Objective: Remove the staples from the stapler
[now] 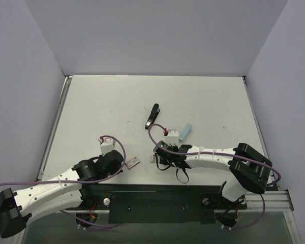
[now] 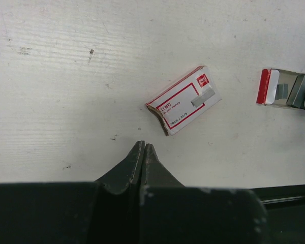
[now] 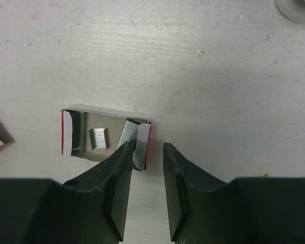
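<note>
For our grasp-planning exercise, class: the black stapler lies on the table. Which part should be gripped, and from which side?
Probably grip the stapler across its narrow width near mid-length, coming straight down from above. It lies long and slim, slanted on the table, with bare surface along both long sides, so the wrist should turn to match that slant.

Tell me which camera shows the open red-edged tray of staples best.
The right wrist view: the tray sits central and close, staple strips visible inside, the right pincer open at its end. The left wrist view catches it at the right edge, cut off. The top view shows only a small pale shape beside the pincer.
</note>
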Robot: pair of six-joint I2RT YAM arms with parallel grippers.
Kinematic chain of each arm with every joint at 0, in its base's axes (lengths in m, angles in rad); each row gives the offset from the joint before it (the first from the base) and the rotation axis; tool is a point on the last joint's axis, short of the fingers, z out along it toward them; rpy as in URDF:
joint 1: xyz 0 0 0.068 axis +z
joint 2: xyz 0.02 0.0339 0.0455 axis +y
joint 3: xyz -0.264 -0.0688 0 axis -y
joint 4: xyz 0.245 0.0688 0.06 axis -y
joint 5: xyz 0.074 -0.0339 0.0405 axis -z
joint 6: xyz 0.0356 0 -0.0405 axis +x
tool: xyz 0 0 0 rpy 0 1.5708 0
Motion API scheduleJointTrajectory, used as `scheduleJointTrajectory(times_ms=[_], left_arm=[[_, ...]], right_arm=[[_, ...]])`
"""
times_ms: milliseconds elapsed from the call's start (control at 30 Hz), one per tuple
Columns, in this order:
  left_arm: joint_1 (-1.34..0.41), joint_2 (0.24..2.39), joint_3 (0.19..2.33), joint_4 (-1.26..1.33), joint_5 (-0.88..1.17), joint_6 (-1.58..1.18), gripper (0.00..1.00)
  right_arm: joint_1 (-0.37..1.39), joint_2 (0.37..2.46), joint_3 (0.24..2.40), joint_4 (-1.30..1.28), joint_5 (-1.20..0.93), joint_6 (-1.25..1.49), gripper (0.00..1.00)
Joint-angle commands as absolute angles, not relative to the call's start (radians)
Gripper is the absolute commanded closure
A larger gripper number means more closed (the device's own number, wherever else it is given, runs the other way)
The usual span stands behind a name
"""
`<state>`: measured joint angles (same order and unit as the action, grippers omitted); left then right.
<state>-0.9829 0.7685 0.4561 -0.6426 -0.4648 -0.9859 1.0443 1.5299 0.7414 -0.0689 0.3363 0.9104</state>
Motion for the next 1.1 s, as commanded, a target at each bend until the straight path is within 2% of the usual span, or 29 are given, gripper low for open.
scheduleJointTrajectory(times_ms=[0, 300, 1067], left_arm=[[-0.988, 0.758, 0.459, -0.611, -0.483, -0.991, 1.0], [-0.986, 0.753, 0.46, -0.611, -0.482, -0.988, 1.0], [-0.986, 0.759, 0.46, -0.611, -0.485, -0.983, 1.0]], right_arm=[[1.055, 1.499, 0.759, -0.114, 0.377, 0.905, 0.73], [1.061, 1.488, 0.752, -0.12, 0.387, 0.913, 0.8], [1.065, 1.531, 0.764, -0.107, 0.371, 0.91, 0.81]])
